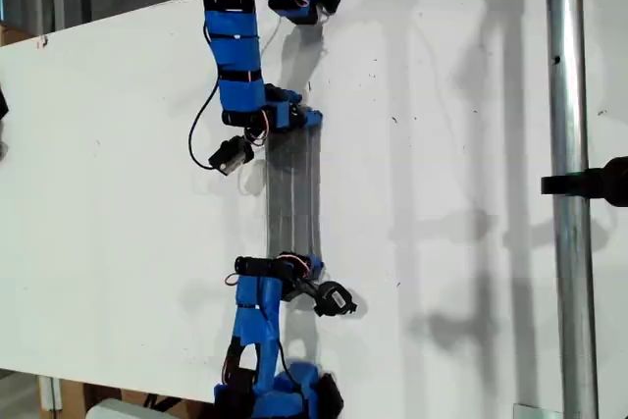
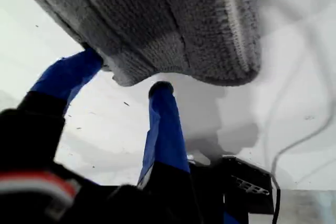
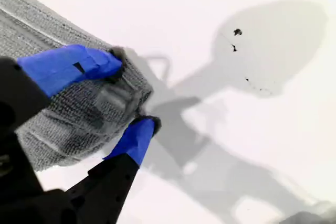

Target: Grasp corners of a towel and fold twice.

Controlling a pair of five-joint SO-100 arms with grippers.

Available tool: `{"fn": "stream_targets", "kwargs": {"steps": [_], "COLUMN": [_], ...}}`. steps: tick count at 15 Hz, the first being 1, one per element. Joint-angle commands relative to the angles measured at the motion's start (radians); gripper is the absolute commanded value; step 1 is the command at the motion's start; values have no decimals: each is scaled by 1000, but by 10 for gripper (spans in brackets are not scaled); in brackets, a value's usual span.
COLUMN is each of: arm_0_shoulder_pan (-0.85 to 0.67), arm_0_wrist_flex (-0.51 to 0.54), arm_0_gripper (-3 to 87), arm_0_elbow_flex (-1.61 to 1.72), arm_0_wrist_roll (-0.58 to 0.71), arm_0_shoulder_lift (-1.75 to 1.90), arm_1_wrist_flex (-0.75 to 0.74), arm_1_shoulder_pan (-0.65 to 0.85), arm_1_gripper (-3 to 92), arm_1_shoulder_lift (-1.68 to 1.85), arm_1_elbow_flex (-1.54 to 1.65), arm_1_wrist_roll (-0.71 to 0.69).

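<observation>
grey cloth, thinly striped in white: the towel shows in the exterior view as a narrow band stretched between the two arms, its long axis running from the upper arm's tip to the lower arm's tip, over the white table. it looks already narrowed, and whether it hangs just above the surface or lies on it i cannot tell from there.

my first gripper has its two blue fingers set either side of a bunched end of the cloth, and the fabric fills the gap between them, but i read it as opening at that end. my second gripper has its fingers opening at a rounded corner, the cloth gathered between the tips. the wrist views alone do not let me say which arm in the exterior view is first and which second; each end of the band sits at one arm's jaws.

the coming move turns on that long axis: both ends lie along one line, so a second fold would seem to call for bringing one end toward the other along the band, not across it. neither arm is nearer; each is opening at its own end.
</observation>
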Motion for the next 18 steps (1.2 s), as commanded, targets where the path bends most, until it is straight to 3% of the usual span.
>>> {"fn": "stream_targets", "kwargs": {"steps": [1, 4, 6, 8, 10, 12, 13, 14, 16, 18], "arm_0_shoulder_pan": [52, 94, 126, 178, 213, 268, 290, 291, 227, 196], "arm_0_wrist_flex": [28, 18, -32, -181, -334, -592, -663, -681, -391, -383], "arm_0_gripper": [264, 261, 281, 302, 319, 300, 288, 260, 228, 198], "arm_0_elbow_flex": [57, 267, 419, 603, 851, 1163, 1313, 1434, 1536, 1568], "arm_0_wrist_roll": [-14, -51, -87, -133, -270, -348, -391, -347, -319, -262], "arm_0_shoulder_lift": [244, 629, 793, 923, 1045, 1287, 1468, 1703, 2207, 2318], "arm_1_wrist_flex": [150, 291, 256, 98, -107, -275, -339, -373, -419, -488], "arm_1_shoulder_pan": [-61, -75, -34, 40, 129, 187, 196, 192, 183, 166], "arm_1_gripper": [314, 311, 316, 358, 386, 400, 403, 402, 402, 401], "arm_1_shoulder_lift": [100, 365, 482, 580, 726, 844, 871, 881, 841, 739], "arm_1_elbow_flex": [-94, -71, 34, 198, 413, 597, 661, 692, 704, 692], "arm_1_wrist_roll": [66, 144, 170, 206, 265, 327, 357, 376, 391, 411]}}
